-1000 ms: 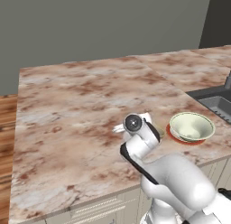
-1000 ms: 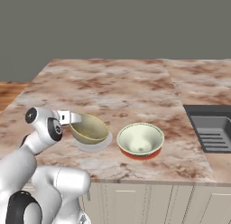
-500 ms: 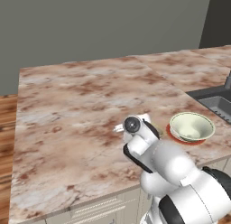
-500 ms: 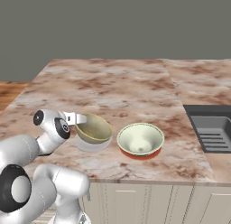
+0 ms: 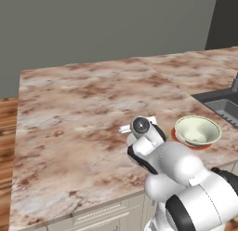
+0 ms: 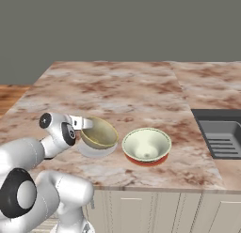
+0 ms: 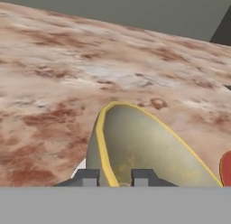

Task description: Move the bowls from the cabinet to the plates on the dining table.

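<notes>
My gripper (image 6: pixel 81 124) is shut on the yellowish rim of the olive-tan bowl (image 6: pixel 99 132), holding it tilted just over a pale plate (image 6: pixel 95 151) on the dining table (image 6: pixel 117 91). In the hand view the rim passes between my gripper's two fingertips (image 7: pixel 88 177), and the bowl (image 7: pixel 144 151) opens away from me. To its right the cream-white bowl (image 6: pixel 147 143) sits upright on a plate with a red-orange edge (image 6: pixel 147 161). From the left base view this bowl (image 5: pixel 197 130) stands right of my arm. The cabinet is out of view.
A dark sink (image 6: pixel 221 133) is sunk into the top at the right, close to the cream-white bowl. The marbled top (image 5: pixel 83 109) stretches wide to the left and back. Cream drawer fronts (image 6: pixel 155 211) run under the front edge. Wood floor (image 5: pixel 7 118) lies beyond the left end.
My arm's elbow has swung up and closer to the cameras. The olive-tan bowl in my gripper has edged slightly to the right over the pale plate. The cream-white bowl has stayed put.
</notes>
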Controlling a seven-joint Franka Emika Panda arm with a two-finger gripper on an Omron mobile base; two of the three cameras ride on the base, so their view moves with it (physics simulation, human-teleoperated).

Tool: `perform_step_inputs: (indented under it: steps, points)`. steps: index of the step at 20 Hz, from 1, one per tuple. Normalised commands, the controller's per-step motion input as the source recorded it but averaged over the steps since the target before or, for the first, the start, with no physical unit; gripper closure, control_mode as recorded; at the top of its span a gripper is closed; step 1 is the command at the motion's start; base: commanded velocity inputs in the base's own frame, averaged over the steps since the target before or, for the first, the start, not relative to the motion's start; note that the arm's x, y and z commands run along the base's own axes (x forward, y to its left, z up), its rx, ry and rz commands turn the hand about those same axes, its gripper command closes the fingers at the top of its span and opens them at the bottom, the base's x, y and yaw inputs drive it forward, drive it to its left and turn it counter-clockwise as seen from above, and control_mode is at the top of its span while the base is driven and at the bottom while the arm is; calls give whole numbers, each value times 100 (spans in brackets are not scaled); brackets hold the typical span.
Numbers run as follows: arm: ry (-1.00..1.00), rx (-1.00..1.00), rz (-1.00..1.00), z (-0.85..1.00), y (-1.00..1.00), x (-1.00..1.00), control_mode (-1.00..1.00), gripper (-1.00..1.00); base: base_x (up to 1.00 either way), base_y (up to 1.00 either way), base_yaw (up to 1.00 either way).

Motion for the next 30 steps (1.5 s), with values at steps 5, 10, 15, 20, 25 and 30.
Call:
perform_step_inputs:
  steps: [5, 10, 15, 20, 25, 30]
  points:
    - [3, 3, 0, -8, 0, 0, -100, -100, 0, 0, 0]
    - [0, 2, 0, -5, 0, 0, -100, -100, 0, 0, 0]
    - [-4, 2, 0, 3, 0, -12, -100, -100, 0, 0, 0]
    - [-16, 3, 4, 41, 2, -39, -100, -100, 0, 0, 0]
    - [-17, 11, 7, 48, 2, -23, -100, -100, 0, 0, 0]
    - [-14, 16, 10, 64, 0, -44, -100, -100, 0, 0, 0]
